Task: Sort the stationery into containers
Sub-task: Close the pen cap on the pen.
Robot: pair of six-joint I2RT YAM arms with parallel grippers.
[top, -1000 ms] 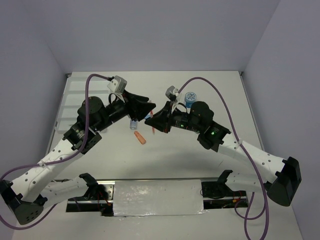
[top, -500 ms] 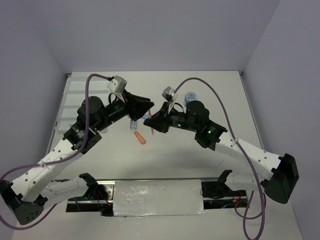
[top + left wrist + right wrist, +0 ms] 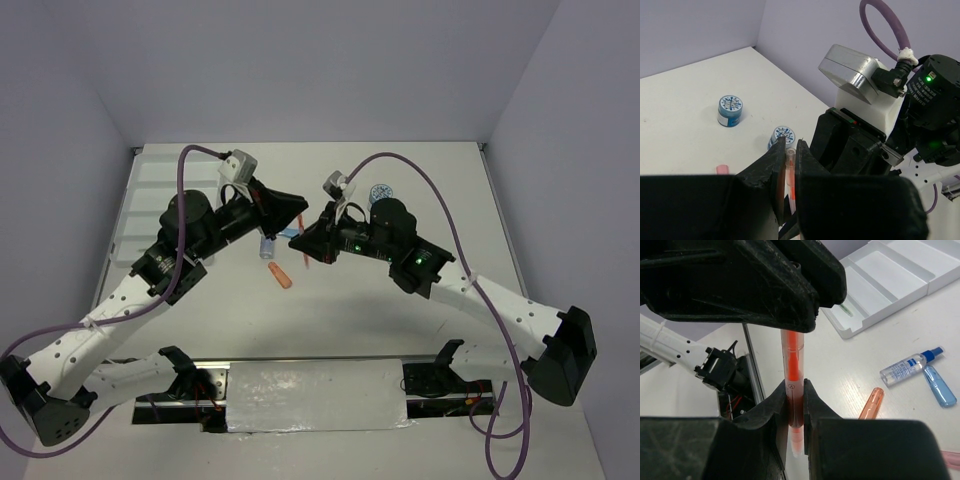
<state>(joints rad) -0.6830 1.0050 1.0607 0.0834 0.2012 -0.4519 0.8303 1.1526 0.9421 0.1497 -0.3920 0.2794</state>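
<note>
Orange pen (image 3: 791, 360) hangs above the bench, clamped by both left gripper (image 3: 790, 150) and right gripper (image 3: 795, 390): likely a handover. Tray (image 3: 150, 172) sits far left, nearer the left gripper.

White table (image 3: 350, 320), divided tray (image 3: 900, 270) far left, tape roll (image 3: 730, 111), second tape roll (image 3: 784, 136), blue-capped bottle (image 3: 910, 366), light blue piece (image 3: 940, 387), orange piece (image 3: 871, 402)

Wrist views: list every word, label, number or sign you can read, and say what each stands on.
No text is readable.
Label print on the small clear bottle: too small to read.
Tiny mark on the upright orange pen: too blurred to read.
Blue patterns on the tape roll and second tape roll: no legible letters.
</note>
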